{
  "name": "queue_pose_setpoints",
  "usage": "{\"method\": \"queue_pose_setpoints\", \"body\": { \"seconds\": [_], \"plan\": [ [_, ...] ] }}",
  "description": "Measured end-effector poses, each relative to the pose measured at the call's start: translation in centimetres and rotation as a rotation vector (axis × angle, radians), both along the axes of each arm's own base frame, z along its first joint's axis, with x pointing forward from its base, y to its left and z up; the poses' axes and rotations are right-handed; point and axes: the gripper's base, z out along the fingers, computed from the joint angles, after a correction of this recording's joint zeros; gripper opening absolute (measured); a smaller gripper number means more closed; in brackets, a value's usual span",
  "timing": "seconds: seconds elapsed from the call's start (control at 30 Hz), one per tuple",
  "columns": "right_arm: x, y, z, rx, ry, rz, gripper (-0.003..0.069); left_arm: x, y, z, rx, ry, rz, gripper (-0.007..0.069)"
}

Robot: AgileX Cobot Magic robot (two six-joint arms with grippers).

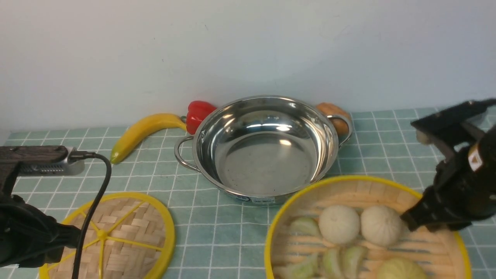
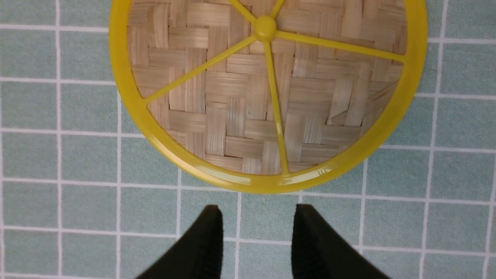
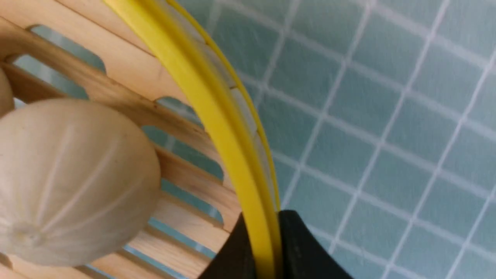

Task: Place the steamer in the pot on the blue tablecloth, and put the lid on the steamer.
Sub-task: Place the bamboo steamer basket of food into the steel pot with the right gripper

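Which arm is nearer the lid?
Left. The left arm holds its jaws open just short of the lid rim; the right arm is over at the steamer, jaws shut on its rim.

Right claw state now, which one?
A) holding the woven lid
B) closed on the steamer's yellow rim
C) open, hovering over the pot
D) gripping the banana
B: the right wrist view shows the right claw closed on the yellow rim of the steamer, one jaw inside the wall and one outside. In the front view the pot is empty with no claw over it.
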Motion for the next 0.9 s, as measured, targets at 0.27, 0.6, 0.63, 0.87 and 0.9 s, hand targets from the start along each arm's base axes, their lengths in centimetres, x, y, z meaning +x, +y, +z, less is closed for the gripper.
{"method": "queue_pose_setpoints", "body": {
  "seconds": [0.27, 0.6, 0.63, 0.87, 0.9],
  "plan": [
    [7.8, 4.0, 1.2, 0.024, -0.032, 0.033, 0.0061, 0.0, 0.0, 0.0, 0.0, 0.0, -0.001, 0.0243],
    [17.3, 8.6, -1.0, 0.041, -0.095, 0.063, 0.0061, 0.0, 0.0, 0.0, 0.002, 0.0, -0.008, 0.0243],
    [17.8, 8.9, -0.7, 0.051, -0.115, 0.063, 0.0061, 0.0, 0.0, 0.0, 0.002, 0.0, -0.008, 0.0243],
    [19.5, 9.4, -0.8, 0.053, -0.156, 0.072, 0.0061, 0.1, 0.0, 0.0, 0.003, -0.011, -0.008, 0.0243],
    [19.7, 9.3, -0.9, 0.052, -0.158, 0.07, 0.0061, 0.2, 0.0, 0.1, 0.003, -0.018, -0.008, 0.0243]
  ]
}}
